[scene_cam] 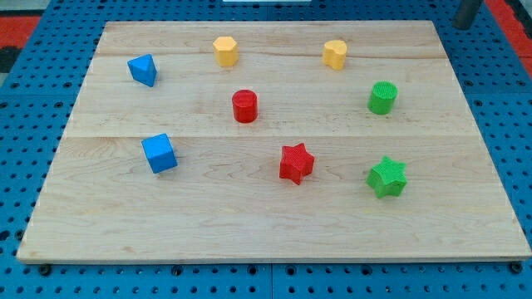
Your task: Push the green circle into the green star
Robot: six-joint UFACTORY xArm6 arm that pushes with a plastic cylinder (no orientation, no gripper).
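Up at the far right corner, my tip [466, 23] sits off the wooden board [266, 224], over the blue pegboard [515, 124], and the rod is cut off by the view's top edge. No jaws on this rod, so nothing opens or closes; it touches no block. The green circle [383, 97] stands near the board's right edge, well apart from my tip. The green star [387, 176] lies nearer the view's bottom, almost straight below the circle, with bare wood between them. To the star's left rests the red star [296, 163], and farther up the red circle [244, 106]. Two yellow blocks [225, 51] [335, 54] sit along the far side. On the left are a blue block [143, 70] and a blue cube [160, 153].
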